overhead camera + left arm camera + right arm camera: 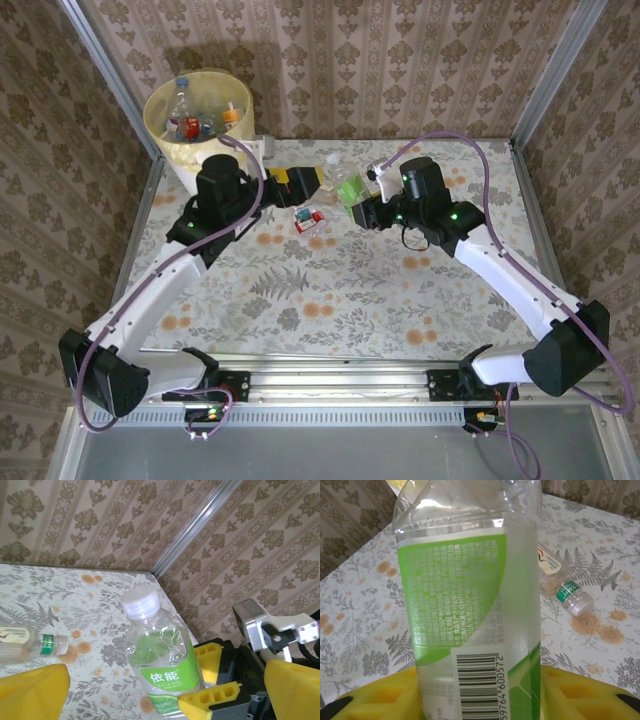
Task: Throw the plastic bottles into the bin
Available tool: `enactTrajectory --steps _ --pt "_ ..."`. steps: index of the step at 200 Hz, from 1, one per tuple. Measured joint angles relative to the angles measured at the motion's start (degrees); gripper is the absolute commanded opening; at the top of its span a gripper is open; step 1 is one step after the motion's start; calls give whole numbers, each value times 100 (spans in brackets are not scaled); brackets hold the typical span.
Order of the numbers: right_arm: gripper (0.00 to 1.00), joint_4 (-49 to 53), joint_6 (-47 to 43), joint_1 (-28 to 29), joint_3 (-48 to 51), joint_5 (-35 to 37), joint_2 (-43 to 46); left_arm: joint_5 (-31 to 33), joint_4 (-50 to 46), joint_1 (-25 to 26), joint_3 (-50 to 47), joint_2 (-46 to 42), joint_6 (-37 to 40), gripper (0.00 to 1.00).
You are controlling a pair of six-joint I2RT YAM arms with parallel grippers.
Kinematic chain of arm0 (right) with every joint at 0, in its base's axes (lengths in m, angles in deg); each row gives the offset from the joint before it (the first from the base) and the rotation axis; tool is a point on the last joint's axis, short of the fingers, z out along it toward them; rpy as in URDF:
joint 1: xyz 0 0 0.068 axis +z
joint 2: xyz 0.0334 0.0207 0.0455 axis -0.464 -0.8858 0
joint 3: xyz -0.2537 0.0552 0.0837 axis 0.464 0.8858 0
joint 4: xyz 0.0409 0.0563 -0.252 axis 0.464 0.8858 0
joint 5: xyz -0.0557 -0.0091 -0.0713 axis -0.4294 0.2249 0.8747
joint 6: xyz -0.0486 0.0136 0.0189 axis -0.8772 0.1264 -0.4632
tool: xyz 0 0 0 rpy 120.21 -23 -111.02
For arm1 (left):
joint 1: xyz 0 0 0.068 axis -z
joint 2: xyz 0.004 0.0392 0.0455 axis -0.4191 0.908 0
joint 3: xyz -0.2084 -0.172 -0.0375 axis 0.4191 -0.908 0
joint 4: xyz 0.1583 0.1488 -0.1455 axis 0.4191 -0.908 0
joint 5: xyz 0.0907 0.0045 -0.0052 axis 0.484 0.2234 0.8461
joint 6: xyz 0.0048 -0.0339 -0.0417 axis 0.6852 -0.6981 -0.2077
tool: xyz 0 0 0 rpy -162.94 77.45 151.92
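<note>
Bottle (470, 605) gripped in right hand (480, 695), left hand (297, 184) spread

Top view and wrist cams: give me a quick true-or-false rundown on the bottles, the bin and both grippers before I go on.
1. The right gripper holds the green-label bottle. True.
2. The left gripper is clamped on a bottle. False: its jaws are open and hold nothing.
3. The bin has bottles inside. True.
4. The held bottle's cap is red. False: it is white.
5. A small bottle lies on its side on the table. True.
</note>
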Motion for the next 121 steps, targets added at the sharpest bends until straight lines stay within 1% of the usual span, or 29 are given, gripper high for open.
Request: enactTrajectory --steps 85,121 --pt "47 -186 61 149 0 -105 50 13 809 420 -190 695 -555 97" --pt "47 -251 66 177 0 -144 85 -15 1054 492 -195 946 -737 96"
